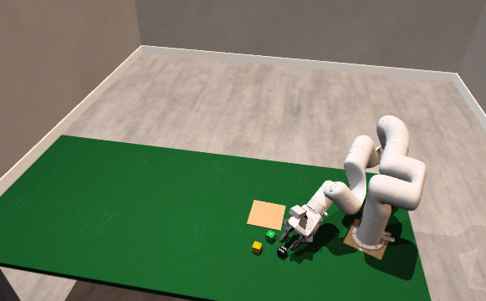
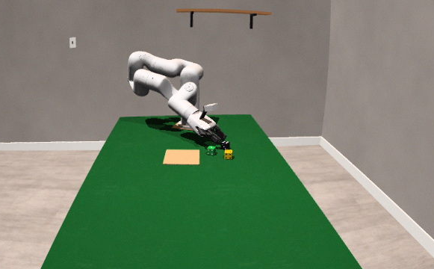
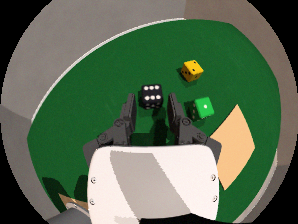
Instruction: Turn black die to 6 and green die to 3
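Black die (image 3: pixel 152 95): rigid, light, likely slick; best gripped on opposite flat faces. Fingers half apart, holding nothing.

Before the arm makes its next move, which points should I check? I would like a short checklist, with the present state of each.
1. Gripper holds nothing: ok, jaws part open, clear of the black die.
2. Black die on mat: not ok, it lies on the table.
3. Green die on mat: not ok, beside it.
4. Yellow die apart from the others: ok.
5. Mat flat: ok.
6. Black die's top face is 6: cannot tell.
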Robot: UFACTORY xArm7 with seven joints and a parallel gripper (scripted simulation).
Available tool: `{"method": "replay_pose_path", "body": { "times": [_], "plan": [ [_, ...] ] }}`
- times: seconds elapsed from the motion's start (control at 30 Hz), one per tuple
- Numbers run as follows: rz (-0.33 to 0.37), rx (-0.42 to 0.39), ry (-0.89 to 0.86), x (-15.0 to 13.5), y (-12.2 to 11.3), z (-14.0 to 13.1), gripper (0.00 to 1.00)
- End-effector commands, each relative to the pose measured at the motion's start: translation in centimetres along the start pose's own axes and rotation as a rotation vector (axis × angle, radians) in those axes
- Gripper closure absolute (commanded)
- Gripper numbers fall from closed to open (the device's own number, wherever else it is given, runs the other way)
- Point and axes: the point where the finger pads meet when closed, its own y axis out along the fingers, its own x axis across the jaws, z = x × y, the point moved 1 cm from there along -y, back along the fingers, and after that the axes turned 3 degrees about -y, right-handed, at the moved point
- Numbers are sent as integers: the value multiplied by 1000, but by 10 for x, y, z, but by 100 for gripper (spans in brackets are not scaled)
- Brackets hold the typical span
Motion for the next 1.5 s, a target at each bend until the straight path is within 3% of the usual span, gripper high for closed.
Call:
{"method": "replay_pose_path", "body": {
  "times": [0.0, 0.23, 0.6, 0.97, 1.47],
  "plan": [
    [5, 3, -3, 0, -5, 1, 53],
    [5, 4, -3, 1, -9, 8, 53],
    [5, 4, -3, 3, -30, 47, 53],
    [5, 2, -3, 4, -34, 54, 53],
    [-5, -109, -38, 49, -48, 67, 53]
  ]
}}
